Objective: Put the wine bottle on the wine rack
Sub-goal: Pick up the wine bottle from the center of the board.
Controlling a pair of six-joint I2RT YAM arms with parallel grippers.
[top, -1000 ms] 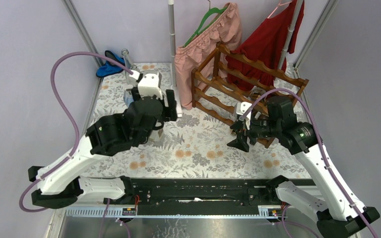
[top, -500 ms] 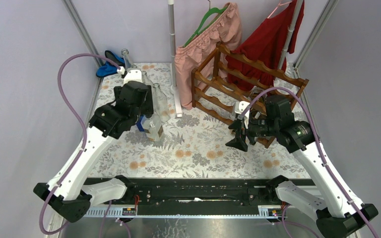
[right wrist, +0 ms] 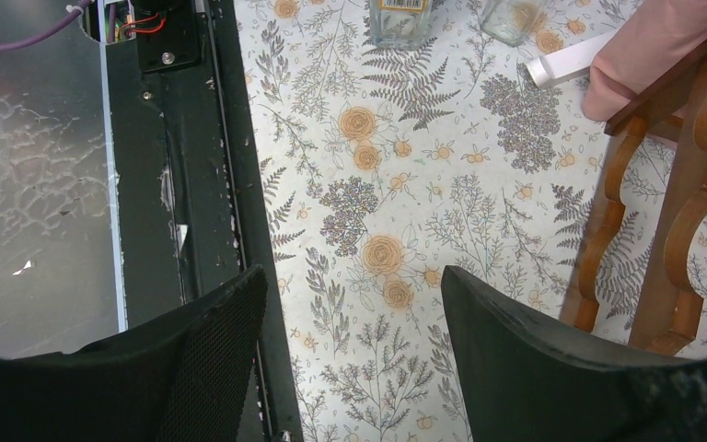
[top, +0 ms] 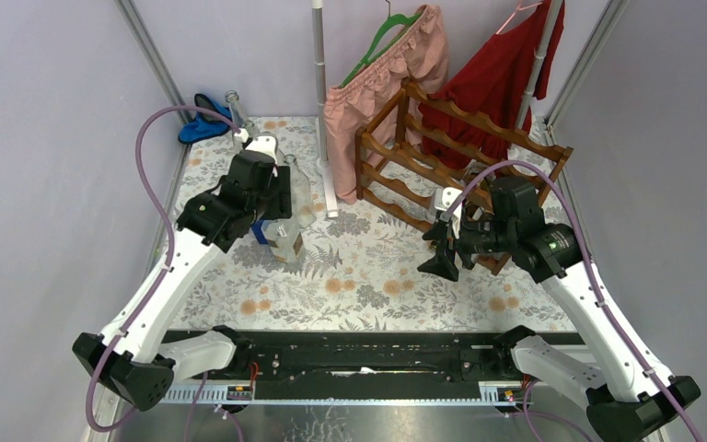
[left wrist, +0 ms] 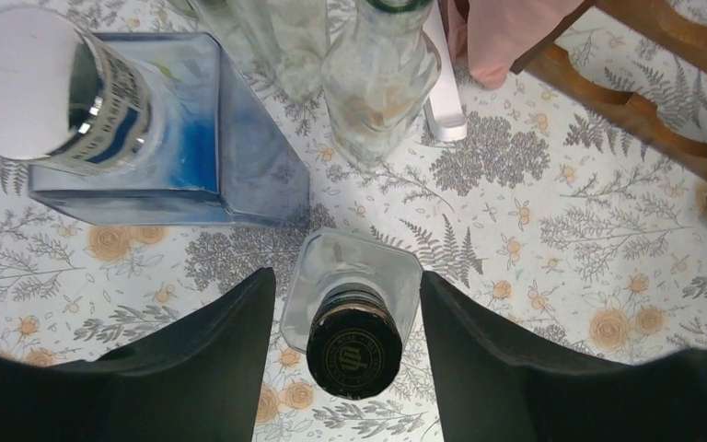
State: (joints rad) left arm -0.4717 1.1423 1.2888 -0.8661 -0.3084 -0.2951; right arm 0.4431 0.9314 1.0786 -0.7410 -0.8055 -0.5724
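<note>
The wine bottle [left wrist: 354, 350], clear glass with square shoulders and a black cap, stands upright on the floral table cloth [top: 368, 276] at the left. My left gripper [left wrist: 345, 276] hangs open over it, one finger on each side of the neck, a gap showing on both sides. In the top view the wine bottle [top: 285, 241] shows just below the left gripper [top: 274, 201]. The reddish-brown wine rack [top: 442, 157] stands at the back right. In front of the rack's near post [right wrist: 690, 212], my right gripper [right wrist: 354, 285] hovers open above the cloth with nothing in it.
A blue square bottle [left wrist: 175, 138] with a silver cap and a clear round bottle [left wrist: 382, 83] stand close behind the wine bottle. A white pole [top: 320, 92], a pink garment [top: 377, 92] and a red garment [top: 497, 74] hang beside the rack. A black rail [top: 359, 354] runs along the near edge.
My left arm has drawn back and turned its gripper down over the black-capped bottle, and its fingers have narrowed. The right arm has barely moved.
</note>
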